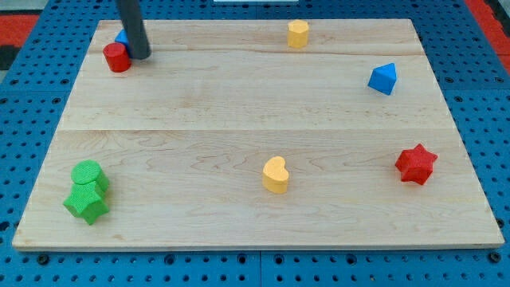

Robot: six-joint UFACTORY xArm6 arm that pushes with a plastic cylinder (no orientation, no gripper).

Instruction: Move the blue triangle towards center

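Observation:
A blue triangle block (383, 78) lies at the view's right, in the upper part of the board. My tip (141, 55) is at the view's top left, touching or just right of a red cylinder (116, 57). A second blue block (121, 37) shows only as a corner behind the rod, above the red cylinder; its shape cannot be made out. The tip is far to the left of the blue triangle.
A yellow block (298, 33) stands at the top middle. A yellow heart (276, 174) lies below centre. A red star (417, 164) is at the lower right. A green cylinder (89, 174) and a green star (87, 203) sit together at the lower left.

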